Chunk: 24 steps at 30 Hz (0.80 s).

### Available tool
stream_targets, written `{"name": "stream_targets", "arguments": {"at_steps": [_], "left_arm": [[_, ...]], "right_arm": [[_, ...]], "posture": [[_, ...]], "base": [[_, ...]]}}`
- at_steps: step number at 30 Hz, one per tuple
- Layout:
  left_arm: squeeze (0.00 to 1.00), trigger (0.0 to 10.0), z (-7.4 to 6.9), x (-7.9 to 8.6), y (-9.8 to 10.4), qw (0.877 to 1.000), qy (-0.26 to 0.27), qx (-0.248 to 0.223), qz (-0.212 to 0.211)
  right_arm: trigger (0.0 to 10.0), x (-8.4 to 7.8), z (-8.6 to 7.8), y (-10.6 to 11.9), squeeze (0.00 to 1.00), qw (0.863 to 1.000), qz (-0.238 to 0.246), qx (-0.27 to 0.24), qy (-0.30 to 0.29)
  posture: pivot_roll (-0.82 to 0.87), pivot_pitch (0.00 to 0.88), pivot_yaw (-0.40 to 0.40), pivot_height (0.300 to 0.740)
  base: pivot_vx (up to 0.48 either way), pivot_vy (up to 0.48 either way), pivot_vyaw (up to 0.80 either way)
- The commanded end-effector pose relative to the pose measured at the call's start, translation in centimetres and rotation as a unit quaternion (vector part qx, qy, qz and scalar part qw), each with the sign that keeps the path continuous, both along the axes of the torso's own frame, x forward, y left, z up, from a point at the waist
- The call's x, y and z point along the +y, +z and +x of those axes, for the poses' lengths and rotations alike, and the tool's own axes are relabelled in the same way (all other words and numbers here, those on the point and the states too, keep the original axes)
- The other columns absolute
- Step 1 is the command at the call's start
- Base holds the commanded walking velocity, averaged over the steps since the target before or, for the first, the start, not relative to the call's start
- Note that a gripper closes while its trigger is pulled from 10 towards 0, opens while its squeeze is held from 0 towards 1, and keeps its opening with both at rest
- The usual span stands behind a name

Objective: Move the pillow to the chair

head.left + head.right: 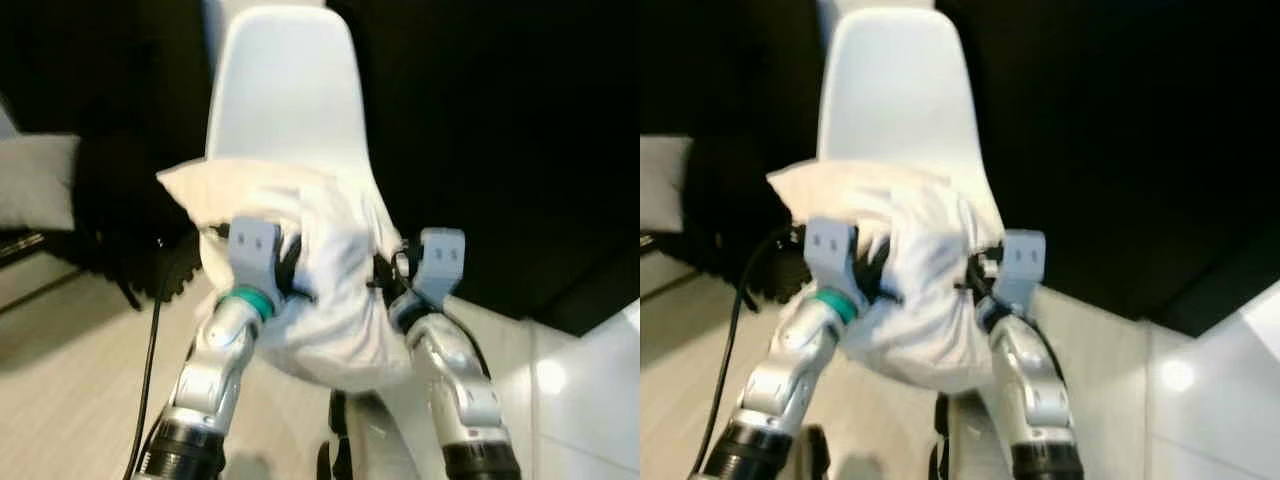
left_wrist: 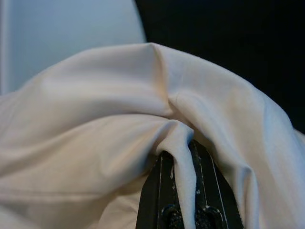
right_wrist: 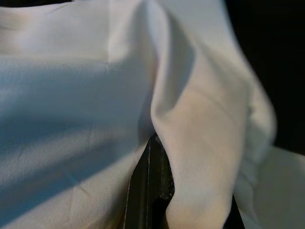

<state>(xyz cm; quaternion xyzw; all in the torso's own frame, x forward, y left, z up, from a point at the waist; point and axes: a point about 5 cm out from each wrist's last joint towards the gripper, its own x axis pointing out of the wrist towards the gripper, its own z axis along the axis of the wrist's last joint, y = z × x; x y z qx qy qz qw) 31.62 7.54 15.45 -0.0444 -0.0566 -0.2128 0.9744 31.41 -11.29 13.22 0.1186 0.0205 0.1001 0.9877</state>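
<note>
Pillow (image 1: 320, 290) in both hands, before chair (image 1: 285, 90)

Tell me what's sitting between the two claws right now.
The white pillow. The left claw pinches its fabric on one side and the right claw on the other, in front of the white chair, as the left eye view shows.

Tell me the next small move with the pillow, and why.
Probably carry it a little further forward and lower it toward the seat. The left gripper and right gripper each pinch a fold of the white pillow, which hangs bunched between them in front of the white chair. Its backrest rises just behind; the seat is hidden.
</note>
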Motion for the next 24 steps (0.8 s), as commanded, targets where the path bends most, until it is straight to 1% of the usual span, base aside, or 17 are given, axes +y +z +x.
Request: {"name": "stream_targets", "arguments": {"at_steps": [1, 9, 11, 12, 13, 14, 16, 17, 19, 20, 21, 22, 24], "left_arm": [[0.00, 10.0, -0.2, -0.9, -0.2, 1.000, -0.023, 0.005, 0.001], [0.00, 10.0, -0.3, -0.9, -0.6, 0.999, -0.028, 0.011, 0.010], [0.00, 10.0, -0.4, -0.9, -0.8, 0.999, -0.031, 0.011, 0.016], [0.00, 10.0, -0.3, -1.0, -1.2, 0.999, -0.034, 0.012, 0.029], [0.00, 10.0, -0.3, -1.0, -1.2, 0.999, -0.034, 0.012, 0.029], [0.00, 10.0, -0.1, -1.2, -1.7, 0.998, -0.038, 0.015, 0.049], [0.00, 10.0, 0.8, -1.4, -2.7, 0.995, -0.033, 0.017, 0.092], [0.00, 10.0, 0.8, -1.4, -2.7, 0.995, -0.033, 0.017, 0.092], [0.00, 10.0, 2.1, -1.5, -2.9, 0.987, -0.015, -0.003, 0.159], [0.00, 10.0, 2.8, -1.6, -2.7, 0.983, -0.005, -0.015, 0.181], [0.00, 10.0, 3.3, -1.6, -2.4, 0.980, 0.003, -0.026, 0.196], [0.00, 10.0, 3.7, -1.7, -2.0, 0.979, 0.011, -0.033, 0.199], [0.00, 10.0, 3.7, -1.7, -2.0, 0.979, 0.011, -0.033, 0.199]], "right_arm": [[10.0, 1.1, 0.1, 0.9, 0.00, 1.000, 0.002, -0.021, 0.019], [10.0, 0.7, 0.1, 0.5, 0.00, 1.000, -0.002, -0.018, 0.006], [10.0, 0.5, 0.1, 0.4, 0.00, 1.000, -0.003, -0.017, 0.002], [10.0, 0.0, 0.4, 0.1, 0.00, 1.000, -0.006, -0.011, -0.007], [10.0, 0.0, 0.4, 0.1, 0.00, 1.000, -0.006, -0.011, -0.007], [10.0, -0.6, 0.8, -0.4, 0.00, 1.000, -0.009, -0.003, -0.019], [10.0, -2.0, 1.9, -1.2, 0.00, 0.998, -0.029, 0.014, -0.044], [10.0, -2.0, 1.9, -1.2, 0.00, 0.998, -0.029, 0.014, -0.044], [10.0, -3.6, 3.2, -1.7, 0.00, 0.995, -0.053, 0.029, -0.076], [10.0, -4.3, 3.7, -1.7, 0.00, 0.993, -0.063, 0.033, -0.090], [10.0, -4.9, 4.2, -1.6, 0.00, 0.992, -0.070, 0.034, -0.102], [10.0, -5.3, 4.5, -1.5, 0.00, 0.990, -0.078, 0.036, -0.111], [10.0, -5.3, 4.5, -1.5, 0.00, 0.990, -0.078, 0.036, -0.111]], "posture": [[-0.07, 0.067, 0.006, 0.590], [-0.07, 0.081, 0.020, 0.590], [-0.07, 0.087, 0.021, 0.590], [-0.07, 0.093, 0.022, 0.590], [-0.07, 0.093, 0.022, 0.590], [-0.07, 0.115, 0.028, 0.590], [-0.08, 0.144, 0.045, 0.590], [-0.08, 0.144, 0.045, 0.590], [-0.08, 0.163, 0.065, 0.590], [-0.09, 0.168, 0.078, 0.590], [-0.10, 0.169, 0.081, 0.590], [-0.11, 0.177, 0.092, 0.590], [-0.11, 0.177, 0.092, 0.590]], "base": [[0.000, 0.000, 0.00], [0.000, 0.000, 0.00], [0.000, 0.000, 0.00], [0.000, 0.000, 0.00], [0.000, 0.000, 0.00], [0.000, 0.000, 0.00], [0.000, 0.000, 0.00], [0.000, 0.000, 0.00], [0.000, 0.000, 0.00], [0.000, 0.000, 0.00], [0.000, 0.000, 0.00], [0.000, 0.000, 0.00], [0.000, 0.000, 0.00]]}}
